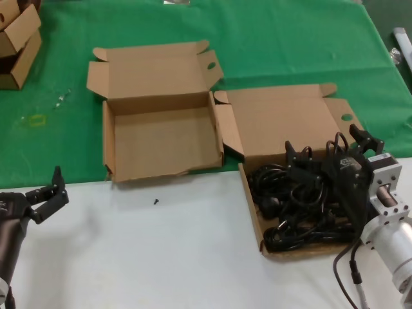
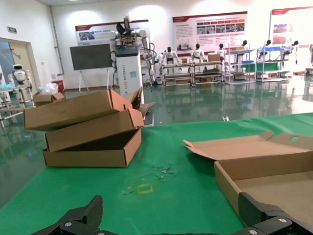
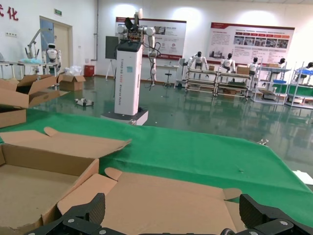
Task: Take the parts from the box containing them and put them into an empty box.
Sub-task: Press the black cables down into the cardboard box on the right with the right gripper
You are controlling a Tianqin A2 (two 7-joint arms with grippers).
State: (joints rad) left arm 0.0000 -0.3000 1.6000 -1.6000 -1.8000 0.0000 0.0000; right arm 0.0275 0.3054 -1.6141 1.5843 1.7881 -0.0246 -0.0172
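Right gripper [image 1: 335, 143]: jaws spread wide, holding nothing, above the tangled black rubber power cords [image 1: 296, 206] (no single long axis) in the straight-walled brown cardboard box [image 1: 252, 206]. Left gripper [image 1: 51, 192]: jaws apart, parked low at the left over the white tabletop [image 1: 161, 257].

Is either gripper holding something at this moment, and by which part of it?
Nothing is held. The right gripper hangs open above the cords in their box. The left gripper is open and empty, over the white table.
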